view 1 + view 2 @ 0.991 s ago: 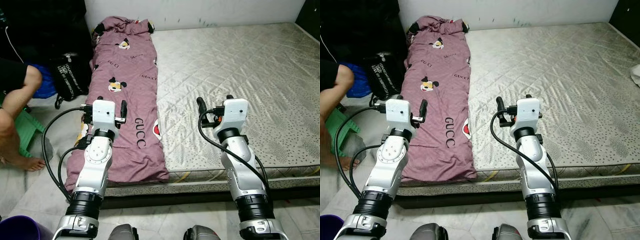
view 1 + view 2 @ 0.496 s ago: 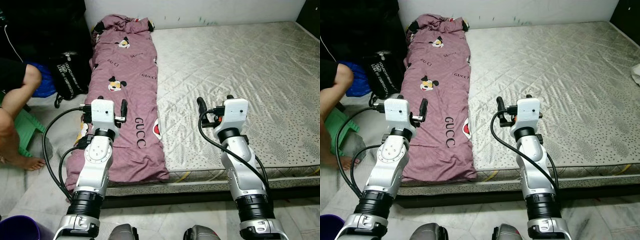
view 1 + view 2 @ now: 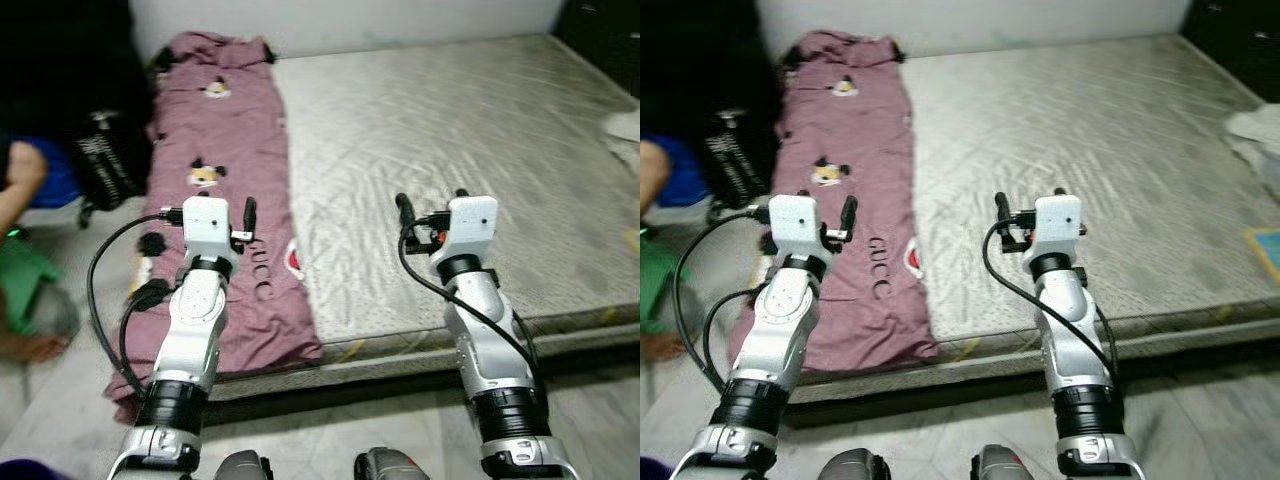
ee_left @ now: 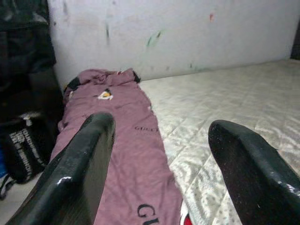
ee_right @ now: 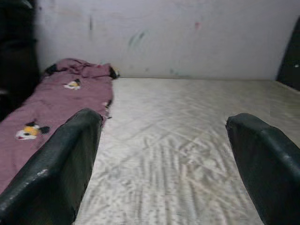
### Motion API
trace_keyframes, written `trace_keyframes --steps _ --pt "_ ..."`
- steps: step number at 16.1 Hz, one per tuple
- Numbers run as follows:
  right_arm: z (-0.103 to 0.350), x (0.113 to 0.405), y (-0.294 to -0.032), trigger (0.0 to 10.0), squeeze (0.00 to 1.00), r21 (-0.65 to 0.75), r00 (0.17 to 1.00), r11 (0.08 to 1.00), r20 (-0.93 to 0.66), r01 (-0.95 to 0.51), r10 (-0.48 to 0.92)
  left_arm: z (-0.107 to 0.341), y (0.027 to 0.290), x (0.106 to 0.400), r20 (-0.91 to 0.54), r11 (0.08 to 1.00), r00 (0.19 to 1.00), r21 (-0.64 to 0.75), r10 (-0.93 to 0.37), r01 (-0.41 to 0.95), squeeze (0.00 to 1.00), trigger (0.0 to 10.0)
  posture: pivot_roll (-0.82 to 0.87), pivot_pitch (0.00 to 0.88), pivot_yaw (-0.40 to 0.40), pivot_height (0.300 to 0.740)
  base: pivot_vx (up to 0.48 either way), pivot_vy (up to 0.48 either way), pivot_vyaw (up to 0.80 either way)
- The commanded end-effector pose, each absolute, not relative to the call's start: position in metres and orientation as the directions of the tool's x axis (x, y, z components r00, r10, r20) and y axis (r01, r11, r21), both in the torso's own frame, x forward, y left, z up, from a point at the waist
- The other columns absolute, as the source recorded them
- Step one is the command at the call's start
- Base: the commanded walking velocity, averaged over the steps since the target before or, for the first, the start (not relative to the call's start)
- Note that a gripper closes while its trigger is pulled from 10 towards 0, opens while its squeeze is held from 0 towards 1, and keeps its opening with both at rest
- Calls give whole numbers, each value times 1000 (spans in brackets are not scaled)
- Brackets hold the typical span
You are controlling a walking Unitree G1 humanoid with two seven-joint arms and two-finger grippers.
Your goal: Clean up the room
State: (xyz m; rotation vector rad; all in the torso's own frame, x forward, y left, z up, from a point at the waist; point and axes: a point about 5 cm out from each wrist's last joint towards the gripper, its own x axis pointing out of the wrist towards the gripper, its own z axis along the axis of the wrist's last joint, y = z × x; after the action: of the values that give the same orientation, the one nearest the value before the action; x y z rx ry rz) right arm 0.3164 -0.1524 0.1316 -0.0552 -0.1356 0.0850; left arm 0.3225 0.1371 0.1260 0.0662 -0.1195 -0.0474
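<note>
One mattress. One mauve cartoon-print blanket, along its 9 o'clock edge. Two grippers, left gripper and right gripper, both jaws released, holding nothing. One black bag on the floor.

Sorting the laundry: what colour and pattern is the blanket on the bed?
Mauve blanket with cartoon mouse heads and dark lettering; clearest in the left eye view.

Bare quilted mattress, purple printed blanket along its left edge
</note>
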Motion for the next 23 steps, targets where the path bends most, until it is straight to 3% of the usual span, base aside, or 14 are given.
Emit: trace_keyframes --steps 1,23 --pt "130 318 -147 10000 0 -60 987 993 123 -100 107 126 141 323 122 996 992 79 -43 33 0 10000 -92 12 48 740 0 0 0" --pt "130 319 -148 10000 0 -70 987 992 119 -103 111 127 137 323 133 998 989 12 -63 62 0 10000 -98 19 44 740 0 27 0"
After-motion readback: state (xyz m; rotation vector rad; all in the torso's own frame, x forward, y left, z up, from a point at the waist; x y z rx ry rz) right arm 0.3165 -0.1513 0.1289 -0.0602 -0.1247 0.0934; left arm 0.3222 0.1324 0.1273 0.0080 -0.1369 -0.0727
